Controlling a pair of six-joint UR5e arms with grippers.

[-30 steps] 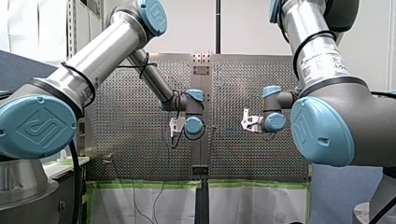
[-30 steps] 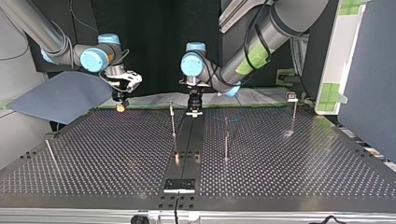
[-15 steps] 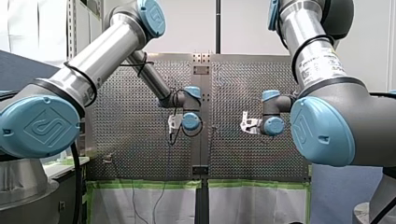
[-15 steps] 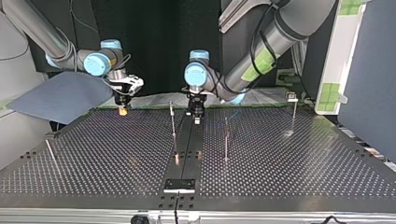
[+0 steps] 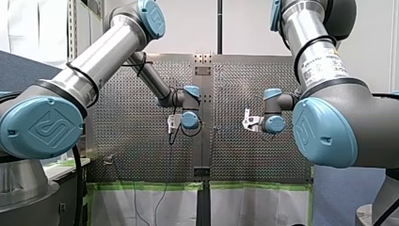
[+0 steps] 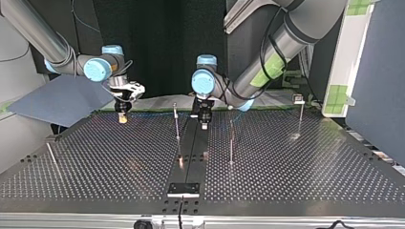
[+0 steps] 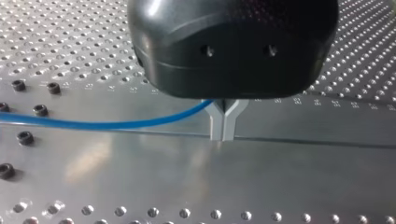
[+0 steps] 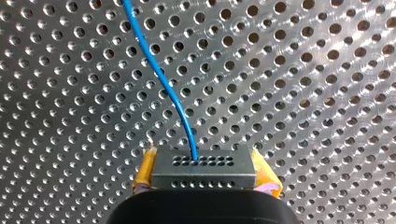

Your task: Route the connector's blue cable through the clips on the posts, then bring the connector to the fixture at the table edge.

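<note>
My right end effector (image 6: 122,117) low over the perforated bench (image 6: 296,167) at the top view's far left, yellow pads clamped on the grey connector (image 8: 204,169), blue cable (image 8: 161,79) leading away, my left end effector (image 7: 223,127) above the bench's centre strip, metal fingers closed around that cable

Two arms (image 6: 43,38) (image 6: 286,38), four posts (image 6: 176,121) (image 6: 231,143) (image 6: 301,119) (image 6: 51,156), one blue cable (image 8: 159,70), one connector (image 8: 203,168), one fixture (image 6: 183,189).

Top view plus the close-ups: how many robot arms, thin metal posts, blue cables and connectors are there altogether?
Robot arms: 2
Thin metal posts: 4
Blue cable: 1
Connector: 1
Total: 8
</note>
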